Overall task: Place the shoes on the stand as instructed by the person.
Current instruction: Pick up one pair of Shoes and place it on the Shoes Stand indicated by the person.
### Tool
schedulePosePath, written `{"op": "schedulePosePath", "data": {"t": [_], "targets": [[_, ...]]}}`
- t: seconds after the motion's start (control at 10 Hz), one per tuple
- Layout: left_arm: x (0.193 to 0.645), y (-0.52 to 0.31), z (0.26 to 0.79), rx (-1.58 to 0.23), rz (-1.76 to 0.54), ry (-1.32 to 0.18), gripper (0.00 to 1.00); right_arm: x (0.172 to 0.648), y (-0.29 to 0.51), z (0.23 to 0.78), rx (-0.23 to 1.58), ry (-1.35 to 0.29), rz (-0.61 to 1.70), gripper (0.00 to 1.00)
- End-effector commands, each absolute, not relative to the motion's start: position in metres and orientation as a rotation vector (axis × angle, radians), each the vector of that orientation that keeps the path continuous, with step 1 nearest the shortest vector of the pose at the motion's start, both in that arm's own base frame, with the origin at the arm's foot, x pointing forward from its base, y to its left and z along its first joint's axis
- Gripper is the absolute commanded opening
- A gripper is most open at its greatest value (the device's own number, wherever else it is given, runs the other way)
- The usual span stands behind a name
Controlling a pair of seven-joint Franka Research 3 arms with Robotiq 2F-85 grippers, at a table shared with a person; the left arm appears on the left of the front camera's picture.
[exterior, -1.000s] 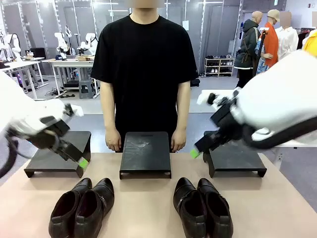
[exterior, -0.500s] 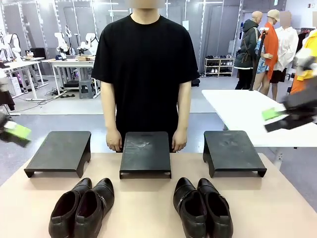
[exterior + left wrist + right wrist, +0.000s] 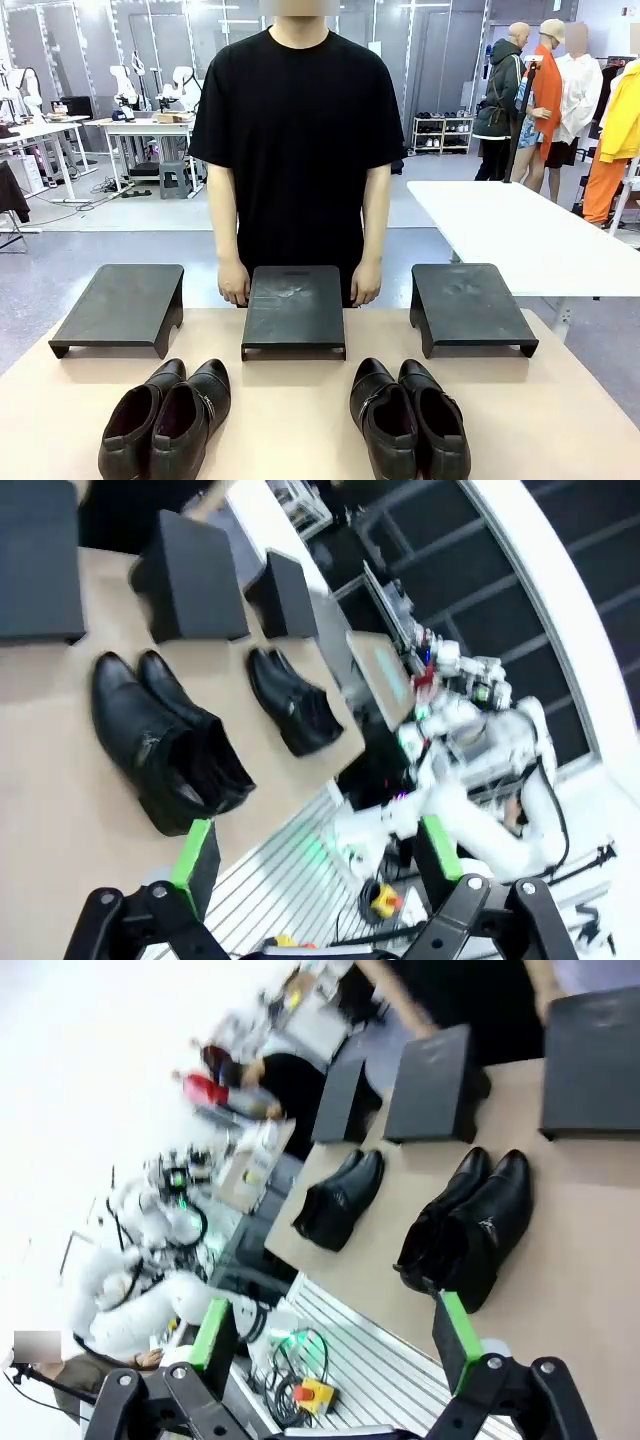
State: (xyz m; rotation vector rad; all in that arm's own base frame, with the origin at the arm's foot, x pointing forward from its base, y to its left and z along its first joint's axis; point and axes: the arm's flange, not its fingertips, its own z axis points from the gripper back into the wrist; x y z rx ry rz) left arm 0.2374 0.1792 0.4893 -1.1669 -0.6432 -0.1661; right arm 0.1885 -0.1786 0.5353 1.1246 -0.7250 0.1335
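Observation:
Two pairs of black glossy shoes stand side by side on the tan table, the left pair (image 3: pixel 165 420) and the right pair (image 3: pixel 408 418). Behind them are three black stands, left (image 3: pixel 120 305), middle (image 3: pixel 293 308) and right (image 3: pixel 468 305). The person (image 3: pixel 297 150) stands behind the middle stand, a hand (image 3: pixel 232 285) hanging at each side of it. My left gripper (image 3: pixel 318 855) is open and empty, high off the table's side, with the left pair (image 3: pixel 165 740) below it. My right gripper (image 3: pixel 336 1335) is open and empty too, high off the table's right side.
A white table (image 3: pixel 520 235) stands behind the right stand. The left wrist view shows the other white arm (image 3: pixel 470 800) past the table's edge. Cables and a yellow box (image 3: pixel 318 1397) lie on the floor under the table edge.
Both arms have swung away from the stands, left arm to the left and right arm to the right, and left the front view. The shoes, the stands and the person stay put.

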Motion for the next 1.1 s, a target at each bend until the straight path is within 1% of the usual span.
{"op": "schedulePosePath", "data": {"t": [0.0, 0.2, 0.3, 0.4, 1.0], "targets": [[0.218, 0.2, 0.469, -1.214, -0.044, -0.763, 1.0, 0.16, -0.176, 0.498, 1.144, -0.79, 0.082, 1.0], [0.2, 0.215, 0.464, -1.2, 0.027, -0.8, 1.0, 0.153, -0.177, 0.495, 1.146, -0.822, 0.063, 1.0], [0.206, 0.207, 0.466, -1.186, -0.01, -0.775, 1.0, 0.162, -0.173, 0.496, 1.124, -0.824, 0.105, 1.0], [0.201, 0.233, 0.466, -1.193, 0.042, -0.783, 1.0, 0.154, -0.214, 0.517, 1.143, -0.797, 0.033, 1.0], [0.201, 0.233, 0.466, -1.193, 0.042, -0.783, 1.0, 0.154, -0.214, 0.517, 1.143, -0.797, 0.033, 1.0]]}}
